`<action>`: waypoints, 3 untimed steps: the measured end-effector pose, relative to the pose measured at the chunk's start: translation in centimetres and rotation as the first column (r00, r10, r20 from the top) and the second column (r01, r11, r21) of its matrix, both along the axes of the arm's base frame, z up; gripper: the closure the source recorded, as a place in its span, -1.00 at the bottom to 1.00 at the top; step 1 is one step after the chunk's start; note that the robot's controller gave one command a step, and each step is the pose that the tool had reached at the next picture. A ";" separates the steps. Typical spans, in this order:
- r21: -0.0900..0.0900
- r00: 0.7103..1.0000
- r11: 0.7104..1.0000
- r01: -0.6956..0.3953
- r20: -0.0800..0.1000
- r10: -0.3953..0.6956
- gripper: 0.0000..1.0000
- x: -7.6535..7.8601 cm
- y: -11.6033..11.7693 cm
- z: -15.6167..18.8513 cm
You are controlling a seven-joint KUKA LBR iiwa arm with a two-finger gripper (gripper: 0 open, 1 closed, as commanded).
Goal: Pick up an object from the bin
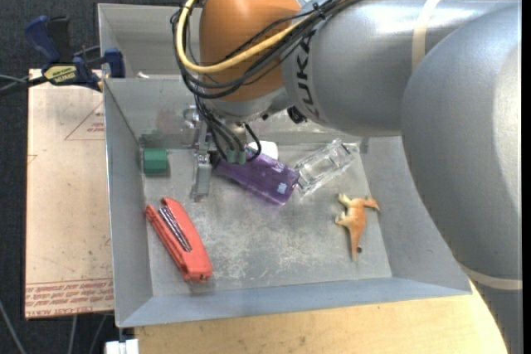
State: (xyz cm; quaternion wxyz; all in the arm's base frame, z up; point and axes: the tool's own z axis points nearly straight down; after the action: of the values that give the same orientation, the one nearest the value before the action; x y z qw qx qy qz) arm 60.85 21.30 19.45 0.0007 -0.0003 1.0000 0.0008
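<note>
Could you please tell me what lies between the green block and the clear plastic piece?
In the camera view, the claw and a purple oblong thing lie between the green block and the clear plastic piece.

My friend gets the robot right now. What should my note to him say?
Gripper: low in the bin, between the green block and the purple case, close to the case's left end. Open or shut: cannot tell.
Other things: red folding tool front left, clear plastic box right of the purple case, orange toy dinosaur front right. All lie on the bin floor.
Done: nothing picked up yet.
Left: grab one thing, probably the purple case, and lift it out.
</note>
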 end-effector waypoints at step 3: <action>0.006 0.962 0.962 0.274 0.004 -0.274 -1.00 3.2 3.9 -7.1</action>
State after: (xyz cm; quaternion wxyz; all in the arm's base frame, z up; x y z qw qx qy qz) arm 64.04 25.17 12.31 0.0033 0.1380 0.9904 0.0032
